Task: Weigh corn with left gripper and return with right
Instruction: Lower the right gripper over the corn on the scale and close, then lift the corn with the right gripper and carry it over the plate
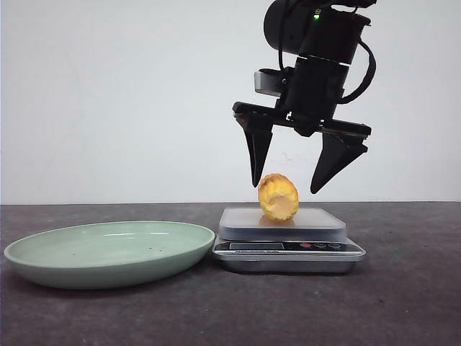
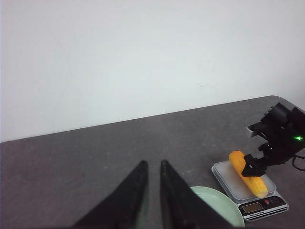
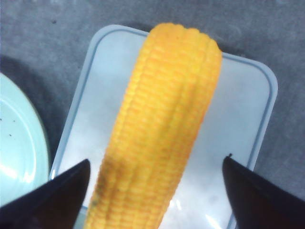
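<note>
The corn [image 1: 278,197] lies on the platform of the kitchen scale [image 1: 238,220], its paler cut end toward the front camera. My right gripper [image 1: 285,188] hangs open just above it, one finger on each side, not touching. In the right wrist view the corn [image 3: 162,129] runs between the spread fingertips of that gripper [image 3: 157,161] over the white scale platform [image 3: 238,109]. My left gripper [image 2: 153,163] is far back over the dark table, fingers nearly together and empty. From there I see the corn [image 2: 248,174] on the scale [image 2: 226,179].
A pale green plate [image 1: 108,252] sits just left of the scale, rim almost touching it; it also shows in the left wrist view [image 2: 217,205] and the right wrist view [image 3: 16,138]. The right arm [image 2: 281,133] stands over the scale. A white wall is behind.
</note>
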{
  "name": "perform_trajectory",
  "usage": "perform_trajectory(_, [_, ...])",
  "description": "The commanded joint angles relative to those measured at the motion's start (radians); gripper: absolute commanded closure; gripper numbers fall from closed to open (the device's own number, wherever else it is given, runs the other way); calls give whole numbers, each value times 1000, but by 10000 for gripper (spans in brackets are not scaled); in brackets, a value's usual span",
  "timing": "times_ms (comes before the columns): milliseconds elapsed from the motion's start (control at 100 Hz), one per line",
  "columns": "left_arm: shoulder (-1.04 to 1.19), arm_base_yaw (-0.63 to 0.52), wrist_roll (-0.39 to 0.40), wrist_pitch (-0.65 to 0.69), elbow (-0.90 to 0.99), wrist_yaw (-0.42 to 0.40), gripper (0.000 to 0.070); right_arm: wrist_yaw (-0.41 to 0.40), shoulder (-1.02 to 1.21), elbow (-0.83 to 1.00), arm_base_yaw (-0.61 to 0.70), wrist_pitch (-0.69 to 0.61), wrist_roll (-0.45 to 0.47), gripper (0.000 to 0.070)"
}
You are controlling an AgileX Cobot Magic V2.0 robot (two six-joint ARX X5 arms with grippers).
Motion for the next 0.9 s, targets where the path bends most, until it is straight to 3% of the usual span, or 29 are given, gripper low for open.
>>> perform_trajectory(0, [10, -6, -5, -49, 21, 0, 700, 3, 35, 21, 7, 1, 26, 247])
perform_trajectory(100, [10, -6, -28, -49, 21, 0, 700, 1, 47, 21, 7, -6, 33, 310])
perform_trajectory(330, [10, -6, -48, -49, 21, 0, 700, 2, 68, 21, 14, -34, 47, 700])
perform_trajectory(620, [10, -6, -53, -49, 21, 3, 700, 28, -28, 29, 13, 13, 50, 700])
perform_trajectory(890, [10, -6, -51, -49, 21, 2, 700, 35, -280, 29, 38, 231, 50, 700])
